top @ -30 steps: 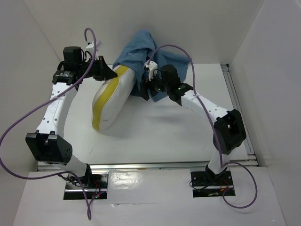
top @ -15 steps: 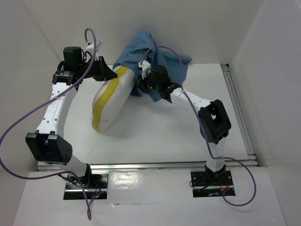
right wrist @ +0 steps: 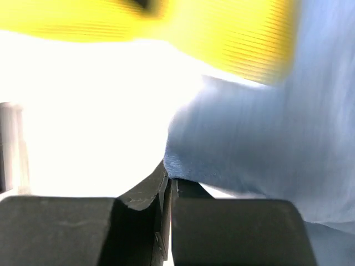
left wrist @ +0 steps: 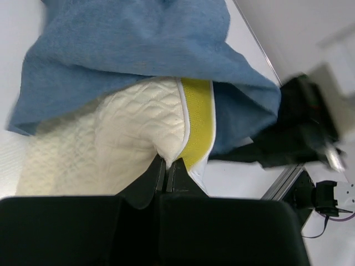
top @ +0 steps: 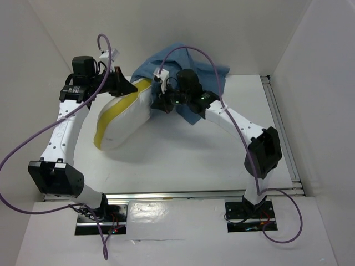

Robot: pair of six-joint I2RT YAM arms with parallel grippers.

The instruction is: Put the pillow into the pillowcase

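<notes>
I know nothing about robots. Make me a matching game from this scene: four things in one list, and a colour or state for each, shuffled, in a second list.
Things:
1. pillow
2. pillowcase
3. left pincer
4. right pincer

Colours or states:
A. plain blue
B. shut on the pale quilted fabric
C. cream with a yellow band
D. shut on the edge of the blue cloth

Pairs: 1-C, 2-A, 3-B, 4-D

We've got bare table (top: 188, 160) in front and to the right of the pillow (top: 119, 119); behind it the pillowcase (top: 150, 65) and back wall (top: 222, 27) block us.
</notes>
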